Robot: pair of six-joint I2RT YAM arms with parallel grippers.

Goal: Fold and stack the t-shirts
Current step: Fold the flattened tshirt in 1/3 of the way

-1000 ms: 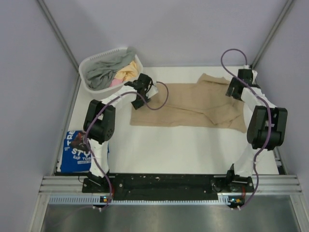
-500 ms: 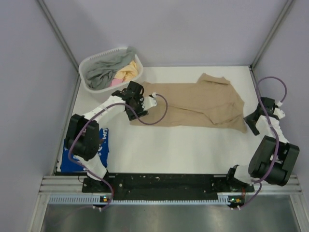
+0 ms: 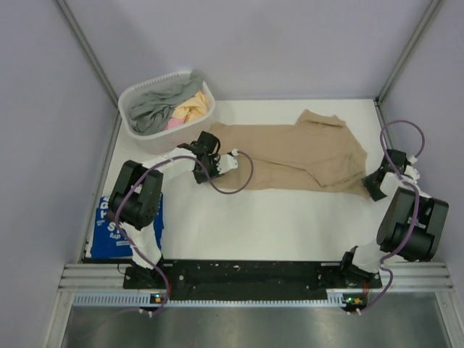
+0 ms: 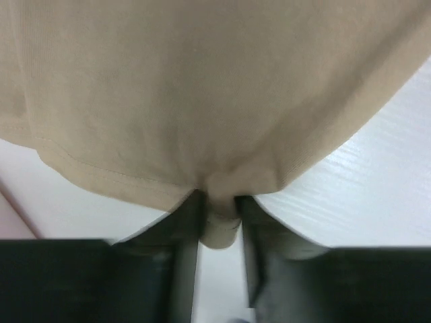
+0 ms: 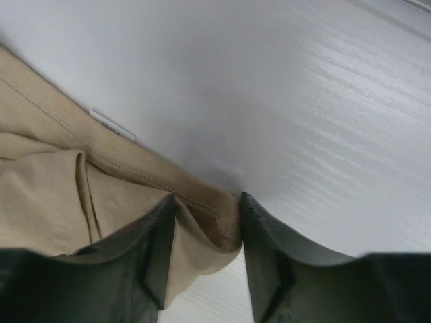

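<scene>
The left pincer (image 4: 219,214) is clamped on the hem of the tan shirt (image 4: 202,87). A small fold of cloth is squeezed between its two dark fingers (image 4: 187,225) at the bottom centre of the left wrist view. From above, this left pincer (image 3: 207,158) sits at the shirt's lower left corner. Its arm is stretched low across the table (image 3: 275,225) from the lower left of the frame, with a purple cable (image 3: 233,185) looping beside the wrist.

The right pincer (image 5: 205,232) is closed on the opposite corner of the same shirt. The stitched edge fills the gap between its fingers (image 5: 158,249), and a white tag (image 5: 111,126) shows on the hem at the left of that view. From above, the right pincer (image 3: 375,185) is at the shirt's lower right corner. Its arm is folded tightly at the right edge of the frame.

The tan shirt (image 3: 297,156) lies spread and slightly wrinkled across the upper middle of the table between the two pincers.

The flat blue item (image 3: 114,230) with white lettering lies at the lower left, partly hidden behind the left arm. A white basket (image 3: 142,138) at the upper left holds grey cloth (image 3: 154,107) and yellow cloth (image 3: 191,109). It stands near the left pincer without touching it.
</scene>
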